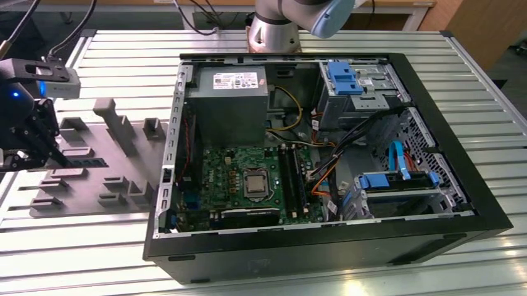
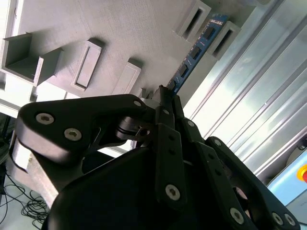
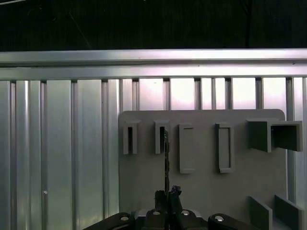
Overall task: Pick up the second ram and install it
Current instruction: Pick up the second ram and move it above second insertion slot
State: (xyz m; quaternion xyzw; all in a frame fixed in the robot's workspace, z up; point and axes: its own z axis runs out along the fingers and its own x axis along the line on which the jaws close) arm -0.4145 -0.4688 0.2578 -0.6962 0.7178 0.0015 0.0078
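Hand sits low over the grey holder tray on the worktop, at the exterior view's left, beside the open computer case. Second ram is up out of the tray's slot. Fingertips look pinched on its near end, grasping it.

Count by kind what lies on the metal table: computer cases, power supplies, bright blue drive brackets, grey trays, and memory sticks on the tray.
Computer case: 1
Power supply: 1
Bright blue drive brackets: 2
Grey tray: 1
Memory sticks on the tray: 0
Total: 5
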